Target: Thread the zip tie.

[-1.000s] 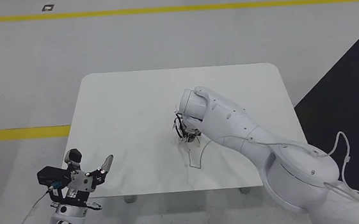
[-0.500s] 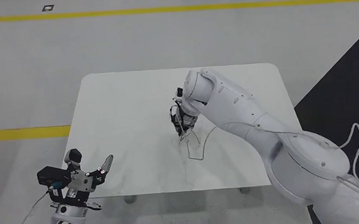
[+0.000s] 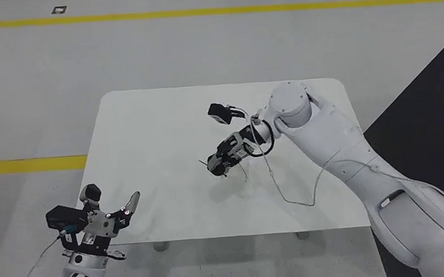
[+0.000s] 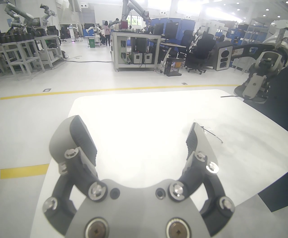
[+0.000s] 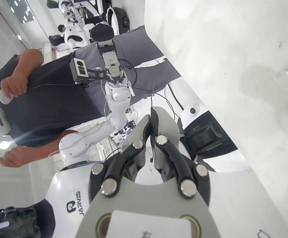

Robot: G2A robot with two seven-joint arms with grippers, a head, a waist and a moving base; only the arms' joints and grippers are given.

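Above the white table (image 3: 150, 129), the right end effector (image 3: 217, 167) clamps the zip tie (image 4: 227, 96), pointing leftward.

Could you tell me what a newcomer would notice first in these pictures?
The right gripper over the middle of the white table draws the eye first: it is shut on a thin black zip tie, whose end sticks out beyond it. The left gripper is open at the table's near left corner.
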